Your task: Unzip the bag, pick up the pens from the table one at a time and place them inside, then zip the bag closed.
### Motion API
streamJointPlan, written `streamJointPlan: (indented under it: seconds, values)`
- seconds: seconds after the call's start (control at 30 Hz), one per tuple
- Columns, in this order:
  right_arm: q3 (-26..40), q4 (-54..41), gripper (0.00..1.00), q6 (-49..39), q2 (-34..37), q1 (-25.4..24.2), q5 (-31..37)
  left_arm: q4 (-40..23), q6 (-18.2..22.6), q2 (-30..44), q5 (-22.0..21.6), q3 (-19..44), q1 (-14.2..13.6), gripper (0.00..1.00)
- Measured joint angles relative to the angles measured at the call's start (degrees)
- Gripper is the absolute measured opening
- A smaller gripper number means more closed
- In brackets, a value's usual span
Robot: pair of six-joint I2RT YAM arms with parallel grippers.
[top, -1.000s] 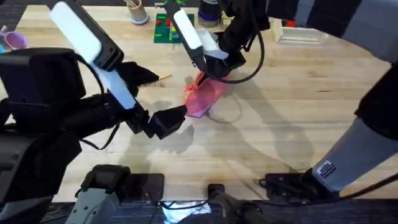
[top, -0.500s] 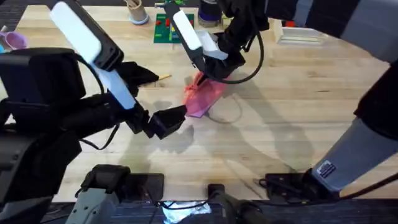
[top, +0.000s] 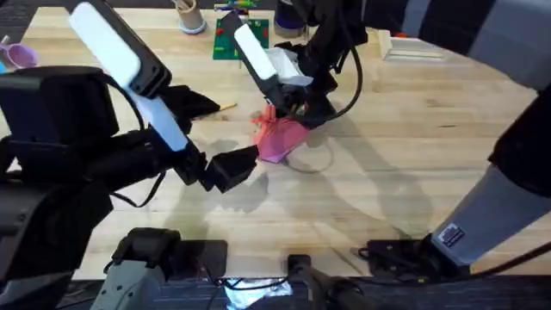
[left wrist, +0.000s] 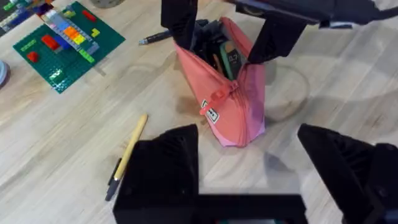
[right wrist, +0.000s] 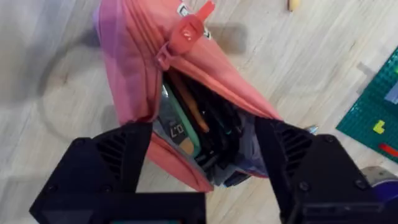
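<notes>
The pink bag (top: pixel 280 139) lies on the table (top: pixel 387 155) with its zip partly drawn back and its far end gaping. Dark items, an orange stick and a green piece marked 0.7 show inside the bag (right wrist: pixel 186 124). My right gripper (right wrist: pixel 204 127) is open, one finger on each side of that open end. My left gripper (left wrist: pixel 249 134) is open just short of the bag's closed end (left wrist: pixel 239 118), holding nothing. A tan-yellow pen (left wrist: pixel 127 155) lies on the planks beside the left gripper. A thin black pen (left wrist: pixel 155 37) lies past the bag.
A green brick baseplate (top: pixel 231 39) and a white cup of sticks (top: pixel 189 17) stand at the back of the table. A purple object (top: pixel 19 56) sits at the far left, and a white box (top: pixel 413 47) at the back right.
My right gripper has opened at the bag's open end, letting go of the bag. The left arm has stayed put.
</notes>
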Motion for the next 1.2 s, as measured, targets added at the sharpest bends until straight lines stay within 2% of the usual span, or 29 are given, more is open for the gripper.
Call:
streamJointPlan:
  seconds: [0.37, 0.57, 0.87, 1.07, 1.2]
  values:
    - [0.07, -0.85, 0.995, 1.30, -0.02, -0.01, 0.00, 0.00, 0.00, -0.02, 0.00, 0.00, 0.00, 0.993]
    - [0.09, -3.61, 0.996, 4.00, -1.98, -0.91, -2.11, 0.00, 0.00, -0.01, 0.00, 0.00, 0.00, 0.993]
    - [0.09, -2.58, 0.996, 17.21, -13.06, -6.06, -4.68, 0.00, 0.00, 0.00, 0.00, 0.00, 0.00, 0.993]
    - [0.11, 4.78, 0.996, 29.50, -13.37, -11.07, -4.84, 0.00, 0.02, -0.01, 0.00, 0.00, 0.00, 0.993]
    - [0.11, 9.16, 0.996, 34.40, -13.18, -12.09, -4.84, 0.00, 0.00, -0.02, 0.00, 0.00, 0.00, 0.993]
